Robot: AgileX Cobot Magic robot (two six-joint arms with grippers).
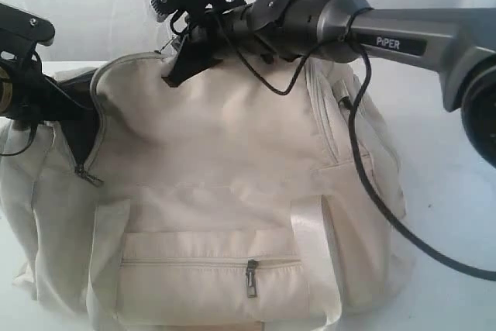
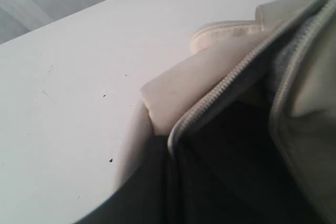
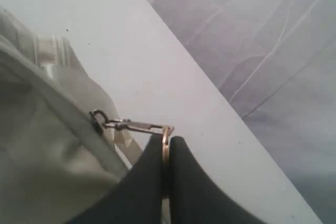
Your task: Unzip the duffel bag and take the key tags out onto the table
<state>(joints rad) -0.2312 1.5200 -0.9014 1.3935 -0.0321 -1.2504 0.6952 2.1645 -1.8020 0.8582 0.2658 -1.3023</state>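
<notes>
Clamped shut on the zip pull [image 3: 134, 126], the right end effector [image 3: 167, 150] should be drawing it straight along the teeth of the duffel bag [image 1: 232, 153], with the left end effector [image 1: 46, 102], clamped on the bag's edge, bracing the fabric.

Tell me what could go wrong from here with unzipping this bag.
The right jaws pinch only the thin zipper pull ring; it may slip out under tension. The duffel bag is soft, so pulling could drag or crumple it rather than run the zipper.
</notes>
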